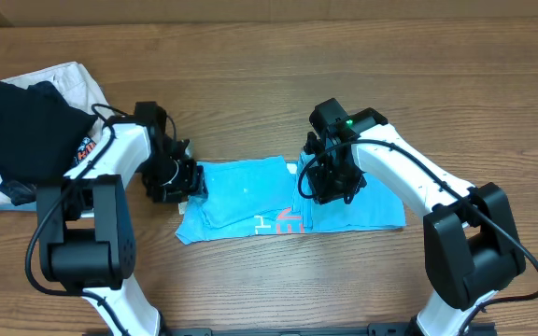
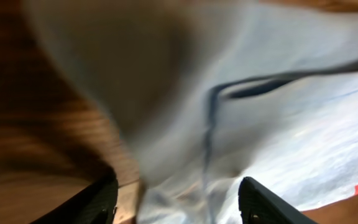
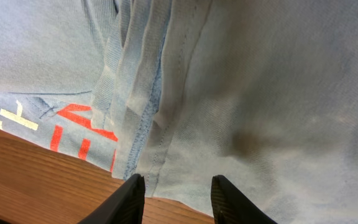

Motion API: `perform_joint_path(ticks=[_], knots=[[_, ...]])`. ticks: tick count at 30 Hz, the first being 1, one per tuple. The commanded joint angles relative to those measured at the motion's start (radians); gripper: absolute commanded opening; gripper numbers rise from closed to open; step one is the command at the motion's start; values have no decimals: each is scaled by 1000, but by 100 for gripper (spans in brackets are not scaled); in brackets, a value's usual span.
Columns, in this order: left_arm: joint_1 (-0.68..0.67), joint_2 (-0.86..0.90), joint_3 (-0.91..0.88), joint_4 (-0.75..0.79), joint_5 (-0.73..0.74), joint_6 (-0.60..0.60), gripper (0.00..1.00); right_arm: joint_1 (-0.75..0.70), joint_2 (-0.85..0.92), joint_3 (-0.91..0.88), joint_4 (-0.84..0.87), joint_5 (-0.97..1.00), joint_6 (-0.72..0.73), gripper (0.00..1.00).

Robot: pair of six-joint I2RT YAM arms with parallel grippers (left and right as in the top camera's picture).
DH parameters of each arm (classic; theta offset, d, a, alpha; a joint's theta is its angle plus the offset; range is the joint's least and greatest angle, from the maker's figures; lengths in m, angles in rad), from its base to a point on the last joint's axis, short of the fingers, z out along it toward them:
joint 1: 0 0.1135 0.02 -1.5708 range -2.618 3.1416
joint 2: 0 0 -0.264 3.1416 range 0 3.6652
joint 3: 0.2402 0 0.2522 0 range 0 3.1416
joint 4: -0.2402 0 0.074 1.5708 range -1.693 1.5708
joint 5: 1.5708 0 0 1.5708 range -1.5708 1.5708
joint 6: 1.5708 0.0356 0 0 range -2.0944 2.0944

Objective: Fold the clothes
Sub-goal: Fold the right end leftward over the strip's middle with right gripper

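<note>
**While both hands sit open on it, the blue tee lies half-folded mid-table**

Since folding needs a flat base, the brown wood-grain table (image 1: 269, 65) carries everything. The light sky-blue cotton T-shirt (image 1: 236, 191) lies at the table's centre between the two arms. It forms a wide flat band with panels turned over onto the body in stacked layers. I judge it partly folded, not finished.

A crumpled black garment with an orange graphic (image 1: 21, 131) lies partly over a cream folded garment (image 1: 73, 79) at the far left. Both are well apart from the shirt, likely parked there to keep the work area free.

The left hand (image 1: 187, 182) is at the shirt's left edge. In its blurred wrist view (image 2: 176, 186) the fingers stand wide with nothing pinched, so it is released.

The right hand (image 1: 323, 187) is low over the shirt's middle-right. Its wrist view (image 3: 178, 183) shows the fingers apart above the cloth near the bottom edge, not grasping. It is probably lined up there for the layered stitched hem (image 3: 148, 112).

The white and orange-red printed lettering (image 1: 278, 222) sits at the near edge, partly covered by a fold.
</note>
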State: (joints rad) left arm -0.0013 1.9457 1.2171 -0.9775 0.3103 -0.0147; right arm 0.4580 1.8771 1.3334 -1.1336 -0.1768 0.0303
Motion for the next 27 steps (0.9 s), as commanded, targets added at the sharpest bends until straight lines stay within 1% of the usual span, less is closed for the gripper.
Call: perform_joint_path(ticks=[1,3,5,7,8,9,11,12,13,14,15,17,20,24,26,27], knots=[[-42,21,-43,29,53,77,64,-10,-3,22,3,5,10,38],[-65,28,-46,29,69,86,65,-13,-3,22,3,5,10,38],[-77,31,-46,29,51,71,64,-18,-3,22,2,6,18,38],[-77,31,-45,30,49,59,60,-21,-3,22,-1,9,20,38],[-77,31,-46,30,49,59,46,-22,-3,22,-2,11,20,38],[-77,31,-45,31,49,59,34,-22,-3,22,-2,14,20,38],[-78,31,-45,35,49,59,25,-22,-3,22,-2,21,21,38],[-77,31,-45,36,49,59,17,-22,-3,22,-1,22,23,38],[-77,31,-45,36,48,59,13,-22,-3,22,0,24,24,38],[-75,31,-43,33,37,49,6,-22,-3,22,0,30,24,35],[-71,31,-39,29,19,32,4,-22,-3,23,1,38,24,35],[-50,31,-10,-1,-53,-17,4,-29,-3,29,-2,62,28,35],[-5,29,67,-55,-105,-38,4,-53,-3,51,-15,90,55,34],[90,29,243,-145,-111,-37,4,-122,-3,109,-32,90,76,34],[141,29,358,-199,-111,-37,4,-180,-3,139,-43,90,74,35],[174,29,445,-239,-111,-37,4,-206,-3,142,-45,91,70,36]])
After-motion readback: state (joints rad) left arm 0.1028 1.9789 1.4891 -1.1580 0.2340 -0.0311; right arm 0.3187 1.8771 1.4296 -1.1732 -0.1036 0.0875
